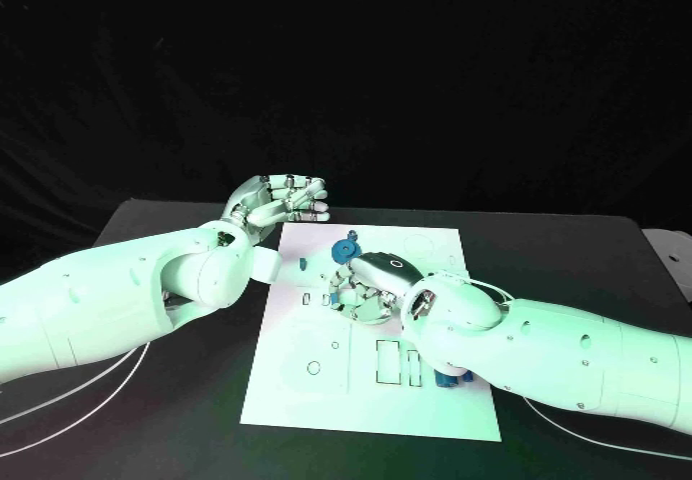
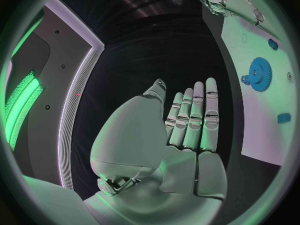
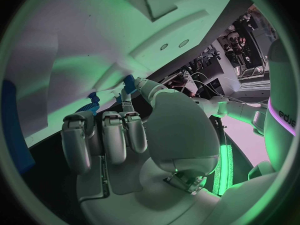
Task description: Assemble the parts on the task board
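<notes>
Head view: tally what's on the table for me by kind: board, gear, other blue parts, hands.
Task board: 1
Blue gear: 1
Smaller blue parts: at least 4 plainly seen, including one beside the right hand, one at the board's near right edge; others may be hidden
Hands: 2, left hand and right hand
Total: at least 8

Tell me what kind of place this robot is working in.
Most likely a robotics lab or test bench. A white task board with slots and small blue parts lies on a black table, and the backdrop is dark. The right hand works over the board.
</notes>
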Robot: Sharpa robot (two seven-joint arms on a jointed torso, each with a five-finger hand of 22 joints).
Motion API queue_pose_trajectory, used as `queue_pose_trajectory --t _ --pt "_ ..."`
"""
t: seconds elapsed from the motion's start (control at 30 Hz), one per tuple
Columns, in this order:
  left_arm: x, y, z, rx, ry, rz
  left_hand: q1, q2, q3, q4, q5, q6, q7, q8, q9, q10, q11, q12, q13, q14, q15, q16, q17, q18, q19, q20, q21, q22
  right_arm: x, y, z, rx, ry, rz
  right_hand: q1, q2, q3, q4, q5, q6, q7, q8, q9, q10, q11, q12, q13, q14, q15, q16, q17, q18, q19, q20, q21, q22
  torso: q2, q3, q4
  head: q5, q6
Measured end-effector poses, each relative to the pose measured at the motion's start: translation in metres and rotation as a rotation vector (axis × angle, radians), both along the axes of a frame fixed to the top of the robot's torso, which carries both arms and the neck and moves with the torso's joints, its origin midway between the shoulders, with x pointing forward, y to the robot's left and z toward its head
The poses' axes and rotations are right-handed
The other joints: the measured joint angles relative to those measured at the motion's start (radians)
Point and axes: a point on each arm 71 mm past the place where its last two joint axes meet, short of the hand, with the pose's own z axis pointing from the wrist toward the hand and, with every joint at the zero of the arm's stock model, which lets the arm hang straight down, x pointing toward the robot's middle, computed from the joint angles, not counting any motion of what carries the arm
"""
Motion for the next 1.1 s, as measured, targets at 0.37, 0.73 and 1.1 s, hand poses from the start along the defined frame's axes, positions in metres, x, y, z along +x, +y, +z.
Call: queue_pose_trajectory --t 0.37,0.73,1.1 --pt "0.0001 0.0005 -0.0001 0.001 0.0 0.001 0.0 0.0 0.0 0.0 0.0 0.0 0.0 0.0 0.0 0.0 0.0 0.0 0.0 0.0 0.0 0.0 0.0 0.0 0.0 0.0 0.0 0.0 0.0008 0.0011 -0.0001 -0.013 -0.007 0.001 -0.01 -0.01 -0.003 0.003 -0.001 -0.004 0.0 -0.004 0.006 0.0 0.0 -0.004 0.0 0.0 0.0 0.0 0.0 0.0 0.0 0.0 0.0 0.0 0.0 0.0002 -0.0001 -0.001 -0.002" --pt "0.0002 0.0017 -0.0001 0.001 0.001 0.003 0.0 0.0 0.0 0.0 0.0 0.0 0.0 0.0 0.0 0.0 0.0 0.0 0.0 0.0 0.0 0.0 0.0 0.0 0.0 0.0 0.0 0.0 0.0015 0.0005 -0.001 -0.023 -0.01 -0.007 -0.021 -0.021 -0.006 0.006 0.0 -0.025 0.016 -0.013 -0.002 0.0 0.0 -0.015 0.0 0.0 0.0 0.0 0.0 0.0 0.0 0.0 0.0 0.0 0.0 0.0003 -0.0004 -0.002 -0.002" --pt "0.0003 0.0024 -0.0002 0.002 0.001 0.005 0.0 0.0 0.0 0.0 0.0 0.0 0.0 0.0 0.0 0.0 0.0 0.0 0.0 0.0 0.0 0.0 0.0 0.0 0.0 0.0 0.0 0.0 0.002 -0.0006 -0.0038 -0.036 -0.005 -0.016 -0.038 -0.038 -0.012 0.013 0.0 -0.056 0.031 -0.038 -0.01 0.001 0.016 -0.024 0.0 0.0 0.007 0.0 0.0 0.0 0.0 0.0 0.0 0.0 0.0 0.0002 -0.0006 -0.004 -0.001"
